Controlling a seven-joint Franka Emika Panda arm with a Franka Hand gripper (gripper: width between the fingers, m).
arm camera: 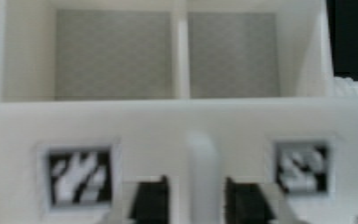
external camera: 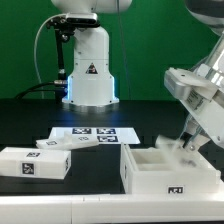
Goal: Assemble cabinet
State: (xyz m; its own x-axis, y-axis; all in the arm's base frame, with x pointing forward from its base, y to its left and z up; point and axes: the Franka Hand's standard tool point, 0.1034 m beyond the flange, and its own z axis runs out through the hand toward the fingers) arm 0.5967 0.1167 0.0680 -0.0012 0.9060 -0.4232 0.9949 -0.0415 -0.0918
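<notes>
The cabinet's open white box lies on the table at the exterior view's right, with a marker tag on its near wall. My gripper is down at the box's far edge. In the wrist view the box fills the frame: a hollow inside with a middle divider, and a white wall with two tags. My gripper has its dark fingers close together on either side of a white ridge of that wall, shut on it. A white tagged block and a white slab lie at the exterior view's left.
The marker board lies flat mid-table behind the slab. The robot's white base stands at the back centre before a green backdrop. The table's front edge runs just below the box and the block.
</notes>
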